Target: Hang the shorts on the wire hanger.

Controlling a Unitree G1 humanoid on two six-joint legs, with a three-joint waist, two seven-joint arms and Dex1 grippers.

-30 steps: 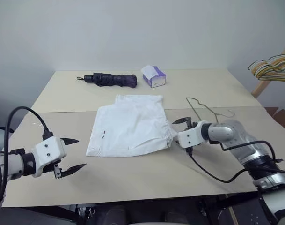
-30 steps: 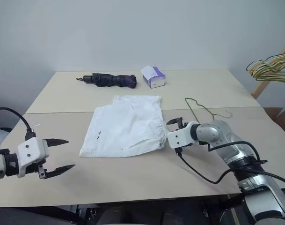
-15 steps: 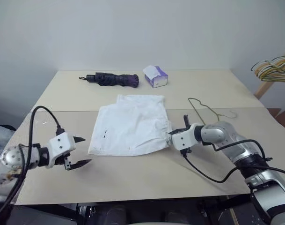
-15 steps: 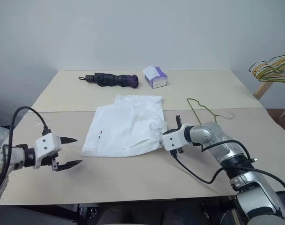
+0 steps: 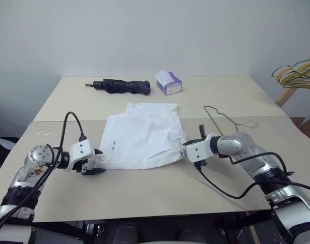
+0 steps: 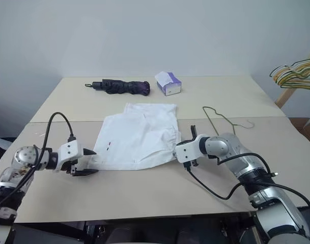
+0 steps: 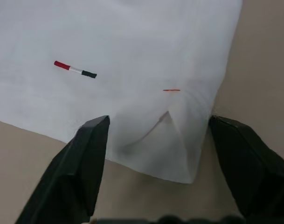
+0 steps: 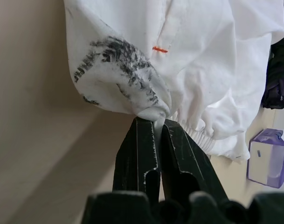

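The right gripper (image 8: pixel 154 122) has its jaws pressed together on a fold of the shorts (image 5: pixel 142 134), so the pinched cloth between them is hidden; the elastic waistband runs behind the fingers (image 8: pixel 139 154).

In the left wrist view the shorts run past the frame's edges, and the left gripper (image 7: pixel 153 140) has its fingers (image 7: pixel 81 168) cut off at the edge.

At about 2 o'clock from the shorts, the wire hanger (image 6: pixel 221 119) is so thin that its hook end is hard to trace.

The bunch of hangers (image 5: pixel 297 73) at the surface's (image 5: pixel 144 193) far right is cut off by the frame.

The small marks (image 5: pixel 114 148) near the hem are perhaps stitching.
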